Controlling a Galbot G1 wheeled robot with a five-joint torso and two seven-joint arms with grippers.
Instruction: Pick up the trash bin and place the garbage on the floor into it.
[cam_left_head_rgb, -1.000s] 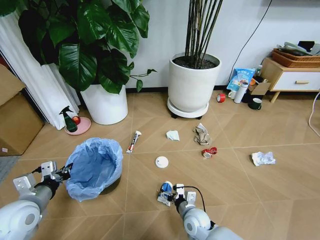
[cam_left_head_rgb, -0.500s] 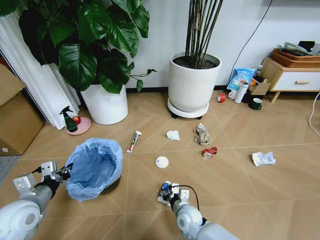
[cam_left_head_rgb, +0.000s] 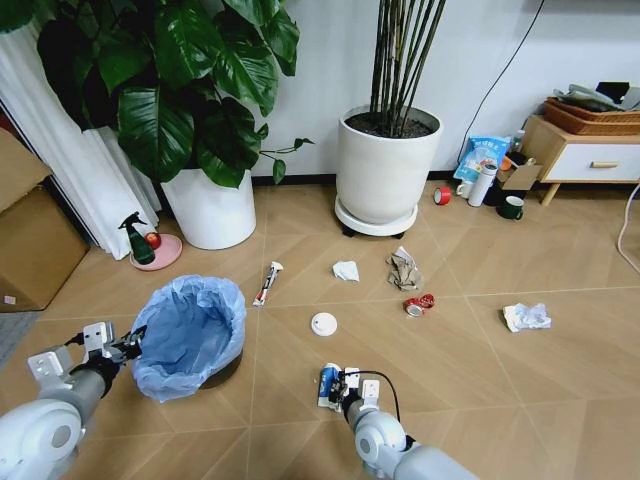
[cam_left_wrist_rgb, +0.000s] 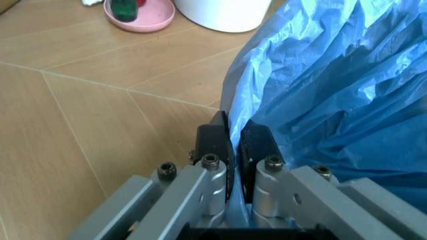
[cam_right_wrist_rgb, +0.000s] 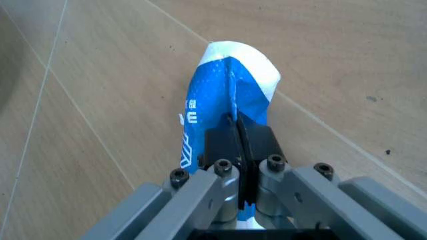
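While pinched, trash bin visibly empty.

Left gripper at trash bin rim; right gripper on blue-white wrapper; white disc beyond on floor.

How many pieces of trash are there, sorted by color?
White: 3, a tissue, a disc, a tissue
Brown: 1, paper
Red: 1, can
Blue-white: 1, wrapper
White-red: 1, tube
Total: 7
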